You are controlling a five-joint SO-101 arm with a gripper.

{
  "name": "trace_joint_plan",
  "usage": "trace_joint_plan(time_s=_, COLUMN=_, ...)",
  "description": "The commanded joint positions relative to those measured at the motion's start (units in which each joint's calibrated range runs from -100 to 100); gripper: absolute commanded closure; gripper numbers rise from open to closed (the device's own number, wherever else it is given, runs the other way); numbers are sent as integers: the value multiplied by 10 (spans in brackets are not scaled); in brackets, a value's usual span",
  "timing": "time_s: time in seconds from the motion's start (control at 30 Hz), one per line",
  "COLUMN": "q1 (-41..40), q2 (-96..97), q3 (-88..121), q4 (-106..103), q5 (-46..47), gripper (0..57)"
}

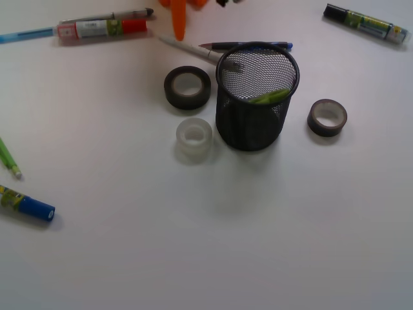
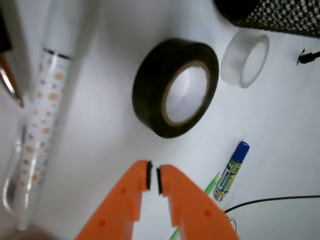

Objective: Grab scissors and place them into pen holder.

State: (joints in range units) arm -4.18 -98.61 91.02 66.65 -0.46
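Note:
The black wire-mesh pen holder [image 1: 257, 97] stands upright mid-table. The scissors lie inside it: their lime-green handles [image 1: 270, 97] show through the mesh against the right wall, and a grey bit shows near the left rim. My orange gripper [image 1: 179, 19] is at the far edge of the front view, behind and left of the holder and apart from it. In the wrist view the gripper [image 2: 153, 177] has its jaws almost together with nothing between them, above the bare table. A corner of the holder [image 2: 280, 17] shows at the top right.
A black tape roll [image 1: 188, 86] [image 2: 175, 87] and a clear tape roll [image 1: 194, 137] [image 2: 245, 57] lie left of the holder, and a dark roll [image 1: 327, 117] right of it. Pens and markers lie at the back [image 1: 103, 28] [image 1: 365, 23] and the left edge [image 1: 27, 205].

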Motion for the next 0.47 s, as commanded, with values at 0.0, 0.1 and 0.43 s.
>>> trace_joint_plan(time_s=0.0, q1=2, q2=-5, q3=7, q4=-4, q5=-5, gripper=571)
trace_joint_plan(time_s=0.1, q1=-12, q2=-5, q3=8, q4=-4, q5=-6, gripper=571)
trace_joint_plan(time_s=0.43, q1=-16, q2=-5, q3=7, q4=-7, q5=-3, gripper=571)
